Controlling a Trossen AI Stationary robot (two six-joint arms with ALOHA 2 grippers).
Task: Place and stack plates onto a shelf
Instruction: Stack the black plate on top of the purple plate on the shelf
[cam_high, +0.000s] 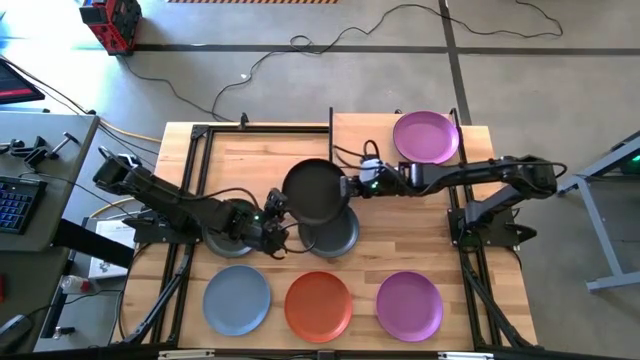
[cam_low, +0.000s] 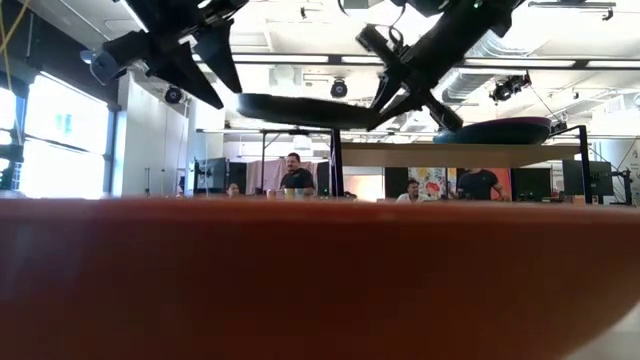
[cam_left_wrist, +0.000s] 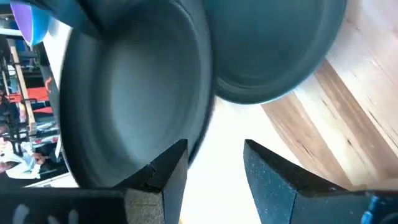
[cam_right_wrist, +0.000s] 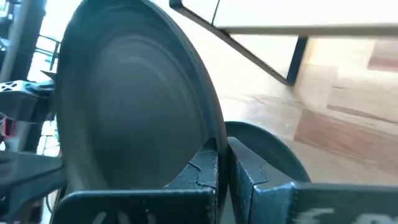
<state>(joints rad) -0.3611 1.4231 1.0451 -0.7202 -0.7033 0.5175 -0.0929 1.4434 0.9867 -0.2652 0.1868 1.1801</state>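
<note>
I see a big wooden table (cam_high: 260, 165) with black bars along its edges. Behind it, cables (cam_high: 330, 45) snake over the grey floor near a red box (cam_high: 110, 22). A desk with a keyboard (cam_high: 15, 205) sits beside the table. People (cam_low: 295, 178) sit far back in the room.

Right arm extended inward from the right side, its right gripper (cam_high: 349, 188) clamped on the rim of a raised round dark grey plate (cam_high: 314, 190) (fingers pressed close together). Left arm reaching inward, its left gripper (cam_high: 277, 203) parted, just beside that plate.
</note>
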